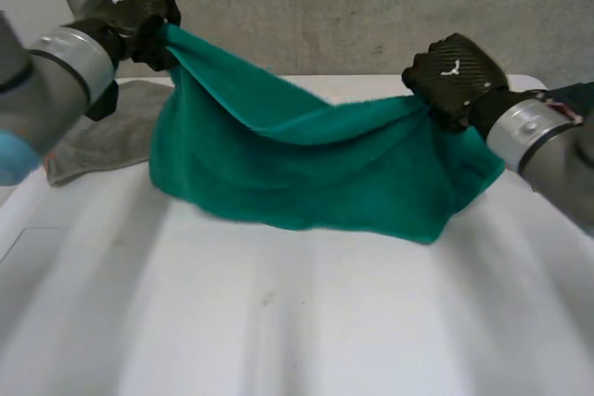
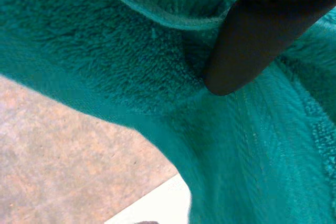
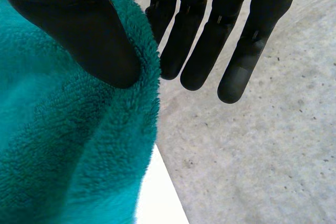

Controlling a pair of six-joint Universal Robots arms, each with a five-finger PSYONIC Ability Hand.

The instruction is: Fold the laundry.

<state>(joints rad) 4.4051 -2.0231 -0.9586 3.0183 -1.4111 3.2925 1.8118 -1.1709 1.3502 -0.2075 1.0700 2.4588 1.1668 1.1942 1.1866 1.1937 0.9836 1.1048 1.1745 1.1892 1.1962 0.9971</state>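
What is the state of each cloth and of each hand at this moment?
green towel: held up at two ends, sagging between them toward the table.
grey cloth: lying on the table beside the left arm, not held.
left hand: raised, fingers curled round one end of the green towel.
right hand: lower, thumb pinching the other end of the green towel.

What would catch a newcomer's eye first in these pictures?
A teal towel hangs sagging between both hands over the white table. The left hand grips one upper end, held higher, and the right hand pinches the other end. A grey cloth lies on the table beside the left arm.
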